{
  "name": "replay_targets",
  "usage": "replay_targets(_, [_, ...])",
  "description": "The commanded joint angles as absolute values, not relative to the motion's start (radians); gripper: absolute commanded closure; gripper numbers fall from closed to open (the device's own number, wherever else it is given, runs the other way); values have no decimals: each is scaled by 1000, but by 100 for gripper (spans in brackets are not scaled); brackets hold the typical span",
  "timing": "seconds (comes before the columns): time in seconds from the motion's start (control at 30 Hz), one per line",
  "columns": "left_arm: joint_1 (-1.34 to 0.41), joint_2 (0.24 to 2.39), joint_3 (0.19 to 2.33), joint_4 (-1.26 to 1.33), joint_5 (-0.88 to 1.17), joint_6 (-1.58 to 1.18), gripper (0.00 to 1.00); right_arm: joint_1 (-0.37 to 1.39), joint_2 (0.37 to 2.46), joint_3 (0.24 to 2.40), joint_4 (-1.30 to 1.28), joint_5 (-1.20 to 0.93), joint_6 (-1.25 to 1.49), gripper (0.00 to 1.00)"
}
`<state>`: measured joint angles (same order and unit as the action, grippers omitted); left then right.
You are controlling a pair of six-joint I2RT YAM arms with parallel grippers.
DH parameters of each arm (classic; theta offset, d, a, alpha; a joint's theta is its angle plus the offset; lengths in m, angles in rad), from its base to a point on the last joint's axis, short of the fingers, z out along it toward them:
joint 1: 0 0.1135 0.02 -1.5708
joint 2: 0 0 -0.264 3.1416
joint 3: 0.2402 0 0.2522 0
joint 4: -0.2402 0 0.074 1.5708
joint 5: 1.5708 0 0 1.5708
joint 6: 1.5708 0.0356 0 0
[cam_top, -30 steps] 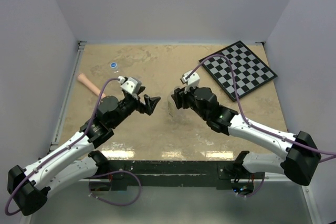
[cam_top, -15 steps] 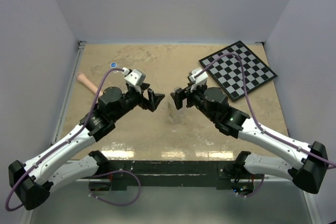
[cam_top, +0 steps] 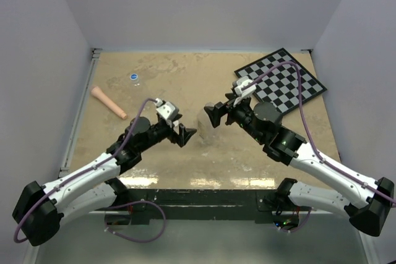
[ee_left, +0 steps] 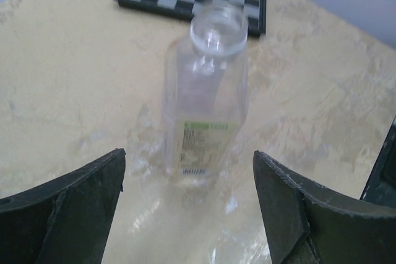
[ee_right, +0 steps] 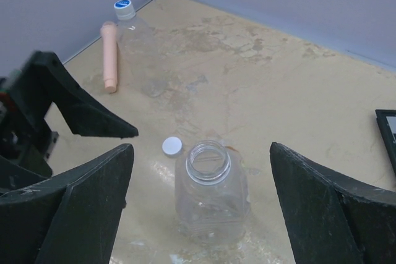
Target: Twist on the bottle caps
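Observation:
The wide clear bottle [ee_right: 210, 197] stands upright on the table with its mouth uncapped; it also shows in the left wrist view [ee_left: 207, 103]. The white cap [ee_right: 172, 146] lies on the table just beside it. My right gripper [ee_right: 201, 147] is open, its fingers wide apart above the bottle and touching nothing. My left gripper [ee_left: 189, 154] is open too, facing the bottle from the other side with nothing held. The small bottle [ee_right: 139, 44] stands far off by the wall with the blue cap [ee_right: 124, 7] on top. From above, both grippers [cam_top: 184, 127] [cam_top: 212, 114] flank the faint bottle.
A pink stick [cam_top: 108, 102] lies near the left wall, close to the small bottle with the blue cap [cam_top: 134, 77]. A black-and-white checkerboard [cam_top: 281, 81] lies at the back right. The left gripper's fingers [ee_right: 77, 106] show at the left of the right wrist view.
My right gripper has opened and drawn back from the wide bottle. My left gripper has come lower and closer to the bottle, staying open.

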<state>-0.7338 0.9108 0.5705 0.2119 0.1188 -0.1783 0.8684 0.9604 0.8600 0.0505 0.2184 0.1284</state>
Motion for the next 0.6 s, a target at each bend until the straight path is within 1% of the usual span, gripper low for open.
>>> replay_targets(0.0, [-736, 907, 343, 607, 204, -100, 11, 865, 963, 920, 32, 169, 135, 4])
replay_targets(0.1, [-741, 958, 247, 815, 219, -104, 11, 865, 982, 937, 8, 164, 124, 4])
replay_targets(0.27, [-756, 1083, 163, 1066, 190, -92, 11, 865, 989, 934, 11, 164, 130, 4])
replay_targets(0.43, [-759, 1219, 158, 1262, 158, -87, 10, 864, 996, 942, 5, 186, 118, 4])
replay_targets(0.57, [-759, 1324, 189, 1336, 140, -87, 10, 864, 996, 946, 2, 201, 115, 4])
